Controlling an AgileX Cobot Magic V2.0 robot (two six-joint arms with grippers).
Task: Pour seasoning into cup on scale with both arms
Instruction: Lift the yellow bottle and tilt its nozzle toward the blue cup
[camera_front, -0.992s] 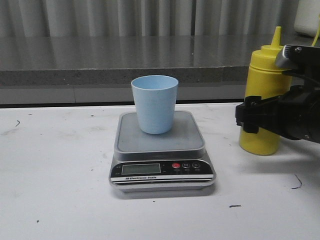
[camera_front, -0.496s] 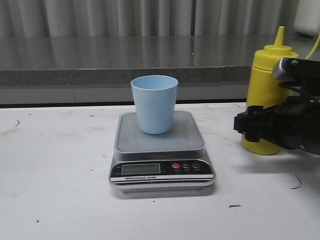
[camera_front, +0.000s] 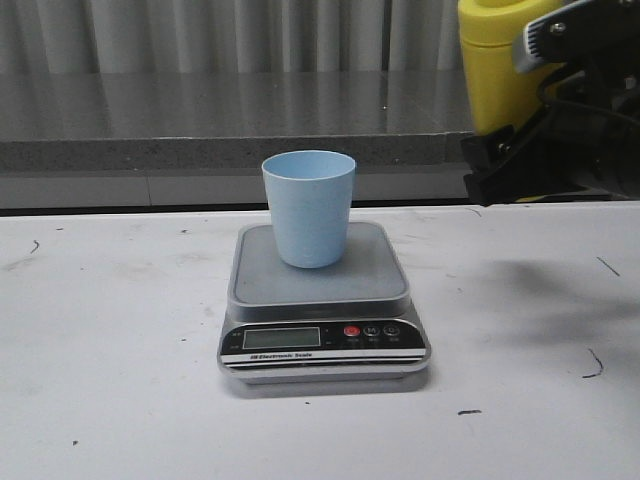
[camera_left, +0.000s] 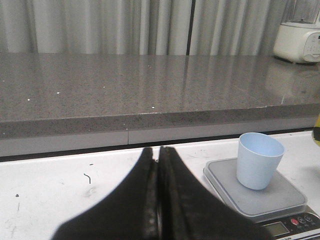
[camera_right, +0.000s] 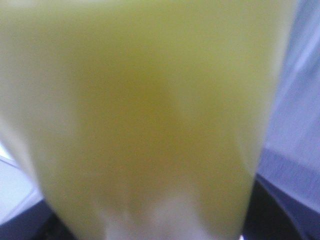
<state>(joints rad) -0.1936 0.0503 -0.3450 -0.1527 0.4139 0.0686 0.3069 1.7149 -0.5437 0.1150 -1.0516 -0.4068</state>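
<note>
The right gripper (camera_front: 505, 160), fingers clamped on the yellow seasoning bottle (camera_front: 495, 60), has lifted it off the worktop (camera_front: 120, 350), ready for pouring. The blue cup (camera_front: 309, 207) sits on the scale (camera_front: 322, 300). Left fingers (camera_left: 172, 200) are pressed together, holding nothing.

The seasoning bottle (camera_front: 492, 70) was cut off by the front view's top edge, so its nozzle and cap went unseen. The right gripper (camera_front: 530, 150) ran off the right edge, and its fingers were hard to separate from the dark arm. In the right wrist view the bottle (camera_right: 150, 120) filled the picture as a yellow blur. The scale's (camera_front: 320, 300) display (camera_front: 283, 338) was perhaps blank; any digits were too small to read.
</note>
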